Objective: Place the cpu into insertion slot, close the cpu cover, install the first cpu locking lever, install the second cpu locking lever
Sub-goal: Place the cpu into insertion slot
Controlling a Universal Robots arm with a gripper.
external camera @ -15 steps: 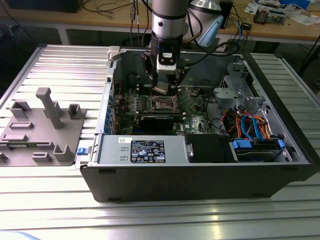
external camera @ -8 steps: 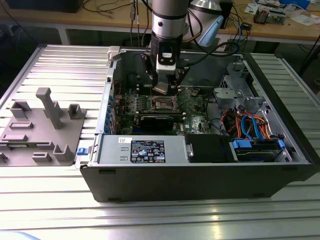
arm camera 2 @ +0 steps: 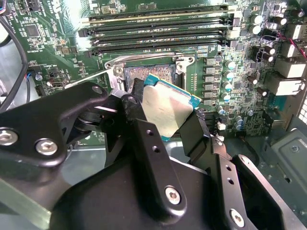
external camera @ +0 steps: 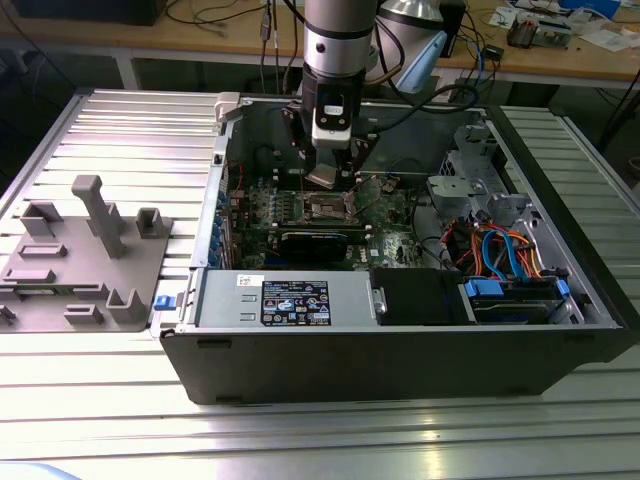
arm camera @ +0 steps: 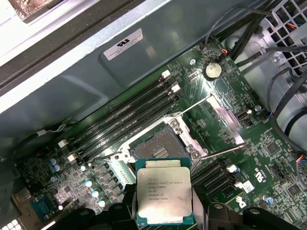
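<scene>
Cpu (arm camera: 164, 195) pinched in gripper (arm camera: 164, 213), just above the insertion slot (arm camera: 160, 146), not in it yet

First wrist view: cpu's grey metal top faces the camera, square, so no long side; a black finger on 2 opposite edges, fingers partly cut off. Second wrist view: cpu tilted, part hidden behind the fingers (arm camera 2: 136, 103). Exterior view: cpu looks tiny under the arm, over the green board (external camera: 390, 215). Cpu cover (arm camera: 225, 120) stands open beside the slot
</scene>
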